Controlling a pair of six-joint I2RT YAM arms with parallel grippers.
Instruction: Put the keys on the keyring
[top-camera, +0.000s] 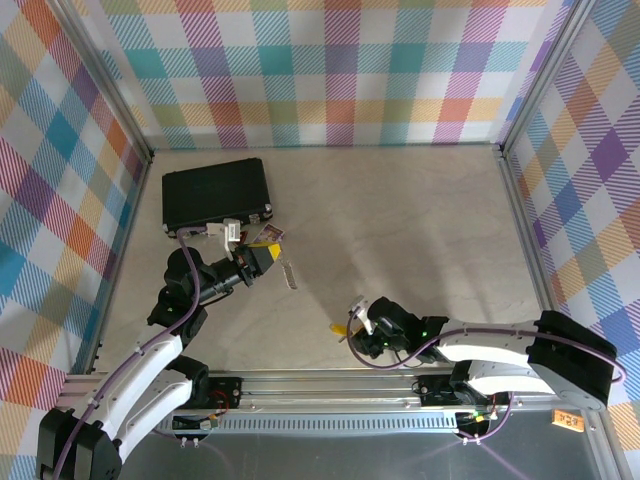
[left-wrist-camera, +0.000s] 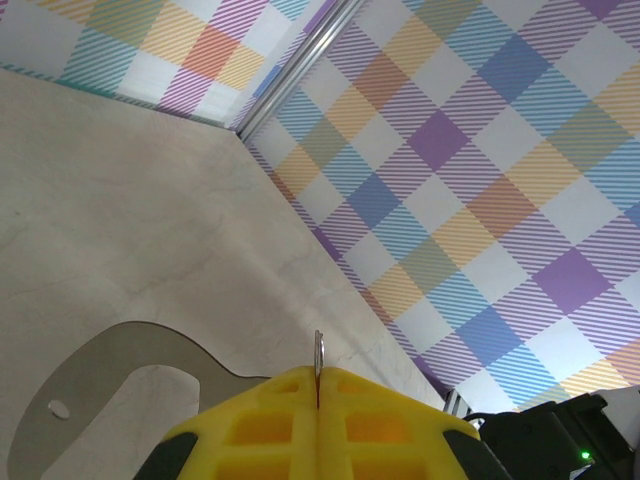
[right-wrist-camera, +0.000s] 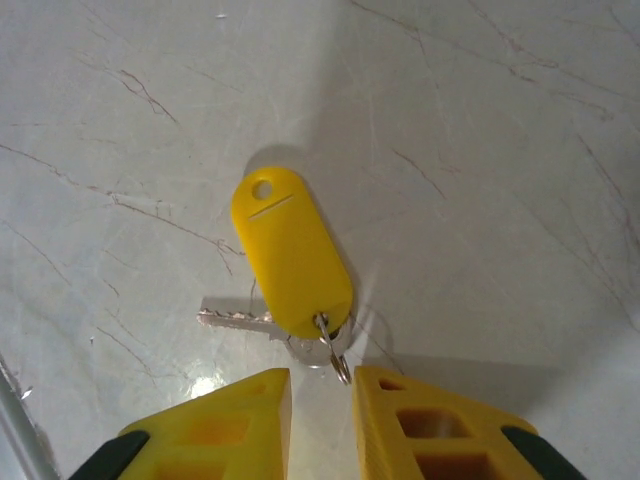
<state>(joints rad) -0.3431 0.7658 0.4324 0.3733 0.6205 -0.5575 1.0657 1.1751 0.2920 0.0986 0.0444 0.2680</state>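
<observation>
Toward the far left corner of the bench (top-camera: 400, 230), a pale marbled slab with thin brown veins, lies a flat, rectangular black case (top-camera: 218, 195); just off its near right corner the left pincer (top-camera: 264, 258) has its blocky yellow plastic fingers pressed together on the keyring (top-camera: 290, 273), silver-grey metal with a fringe of small pieces, seen from the wrist as a thin bright edge poking up from the seam between the fingers; close to the near edge, a little right of middle, the key (right-wrist-camera: 290, 255) lies flat: a smooth yellow oblong plastic head with a round hole and a slit, a short toothed silver blade (right-wrist-camera: 235, 318), a small wire ring (right-wrist-camera: 340, 365); the right pincer (right-wrist-camera: 322, 380) stands narrowly parted, that ring in the gap, contact unclear.
</observation>
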